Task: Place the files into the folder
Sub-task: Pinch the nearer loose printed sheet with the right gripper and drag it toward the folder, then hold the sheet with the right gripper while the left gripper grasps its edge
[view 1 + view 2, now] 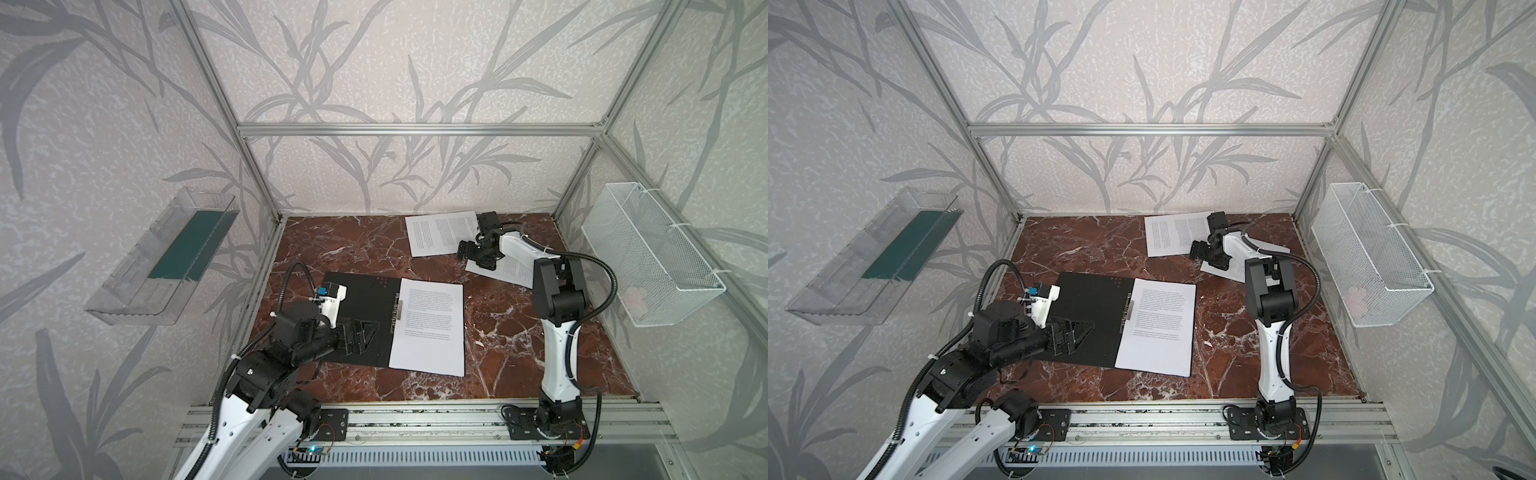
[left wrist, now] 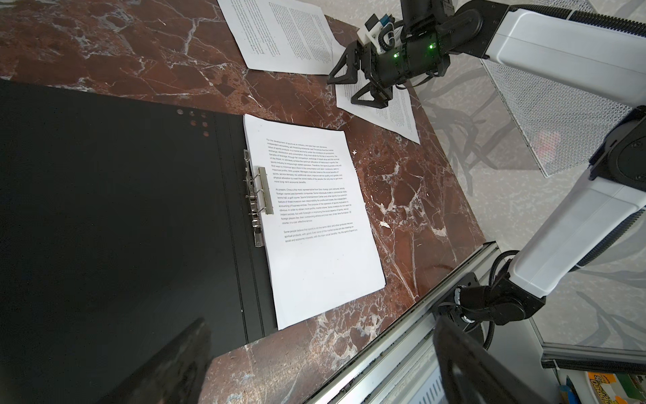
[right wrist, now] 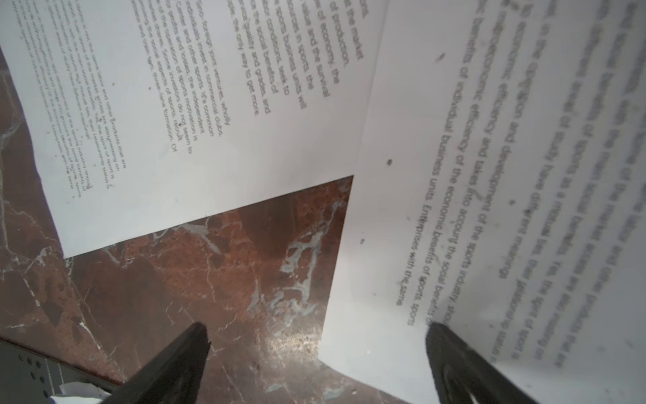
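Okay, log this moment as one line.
folder open, paper stack inside | left gripper open over folder | right gripper open, astride loose sheet edge | back sheets unfiled

Leaf-patterned walls [image 1: 415,62], red marble tabletop [image 1: 353,249].

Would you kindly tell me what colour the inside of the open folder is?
Black. The folder interior shows best in the left wrist view.

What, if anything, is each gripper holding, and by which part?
Nothing is held: the left gripper is open over the folder, the right gripper open above a loose sheet.
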Controlling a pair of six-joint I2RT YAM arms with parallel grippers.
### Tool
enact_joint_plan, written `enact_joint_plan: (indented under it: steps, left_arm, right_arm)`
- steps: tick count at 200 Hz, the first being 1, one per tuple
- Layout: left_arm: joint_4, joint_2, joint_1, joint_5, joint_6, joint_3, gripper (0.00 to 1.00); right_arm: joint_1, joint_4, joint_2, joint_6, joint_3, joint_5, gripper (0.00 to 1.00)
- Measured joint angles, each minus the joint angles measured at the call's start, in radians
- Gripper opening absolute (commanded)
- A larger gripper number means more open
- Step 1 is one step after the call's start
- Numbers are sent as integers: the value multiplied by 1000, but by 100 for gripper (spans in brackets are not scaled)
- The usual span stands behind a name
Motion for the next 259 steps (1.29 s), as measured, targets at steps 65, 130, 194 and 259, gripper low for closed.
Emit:
enact_joint_plan:
  steps: [65, 130, 194, 259]
  left_arm:
    - [2, 8, 0, 1, 0, 0, 99]
    - [85, 108, 0, 94, -51, -3, 99]
    - [251, 204, -24, 182, -145, -13, 99]
    - [365, 280, -138, 174, -195, -14, 99]
  right_arm:
    - [-34, 101, -142, 42, -241, -59, 97]
    - [-127, 219, -581, 116, -819, -91, 97]
    - [-189, 177, -962, 121, -1014, -64, 98]
    - [-94, 168, -606, 97, -616, -69, 99]
